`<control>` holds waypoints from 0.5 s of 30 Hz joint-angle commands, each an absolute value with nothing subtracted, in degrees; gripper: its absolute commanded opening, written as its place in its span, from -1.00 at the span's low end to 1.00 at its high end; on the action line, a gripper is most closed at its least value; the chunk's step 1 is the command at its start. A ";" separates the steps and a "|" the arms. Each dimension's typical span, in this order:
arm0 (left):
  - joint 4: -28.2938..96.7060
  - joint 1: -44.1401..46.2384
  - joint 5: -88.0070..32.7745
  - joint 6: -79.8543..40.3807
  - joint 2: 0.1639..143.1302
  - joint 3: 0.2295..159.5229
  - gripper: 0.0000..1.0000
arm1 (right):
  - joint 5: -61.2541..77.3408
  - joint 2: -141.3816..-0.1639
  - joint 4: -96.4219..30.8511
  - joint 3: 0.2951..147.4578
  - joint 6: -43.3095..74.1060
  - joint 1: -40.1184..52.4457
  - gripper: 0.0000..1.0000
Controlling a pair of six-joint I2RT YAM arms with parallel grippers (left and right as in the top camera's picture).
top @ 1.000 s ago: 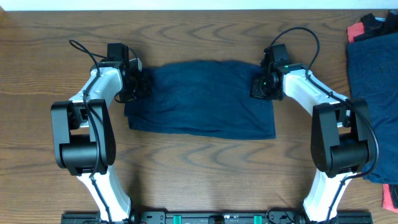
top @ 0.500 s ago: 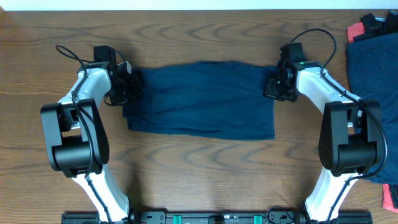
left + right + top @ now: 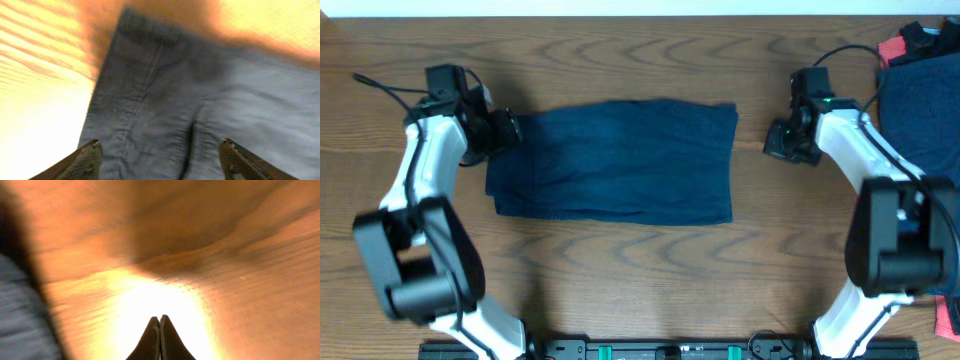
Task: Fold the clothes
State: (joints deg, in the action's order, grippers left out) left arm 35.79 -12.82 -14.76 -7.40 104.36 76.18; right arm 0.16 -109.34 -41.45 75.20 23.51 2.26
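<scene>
The dark blue folded garment (image 3: 615,160) lies flat in the middle of the brown wooden table (image 3: 620,270), its long axis running from left to right between the two arms. The left gripper (image 3: 508,130) is the nearer one: it sits at the garment's far left corner, with its jaws spread wide and the seamed cloth showing between its fingers (image 3: 90,157), gripping nothing. The left arm reaches outward, away from the table's centre. The right gripper (image 3: 775,142) hangs over bare wood, apart from the garment's right edge, so the cloth lies to its left. Its jaws are pressed together on nothing. A pile of other clothes (image 3: 920,100), dark blue with a bit of red, waits at the table's right edge, behind the right arm
</scene>
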 commanded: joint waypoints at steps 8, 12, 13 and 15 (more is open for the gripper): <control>36.60 -18.48 -12.34 -4.01 98.32 76.03 0.93 | 5.54 -93.45 -49.80 75.29 20.58 2.66 0.99; 36.71 -23.88 -19.18 0.08 101.69 76.03 0.94 | 10.04 -93.12 -52.77 75.24 17.58 3.46 0.98; 36.60 -24.99 -21.28 0.71 102.48 76.03 0.94 | 11.09 -93.17 -53.32 75.20 16.75 3.77 0.98; 36.14 -27.22 -24.47 1.08 104.27 76.03 0.93 | 11.66 -93.19 -54.08 75.20 16.14 4.47 0.98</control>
State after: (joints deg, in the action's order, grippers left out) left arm 36.18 -24.82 -18.00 -2.07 101.84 76.18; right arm 8.12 -93.25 -53.47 75.24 19.20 3.16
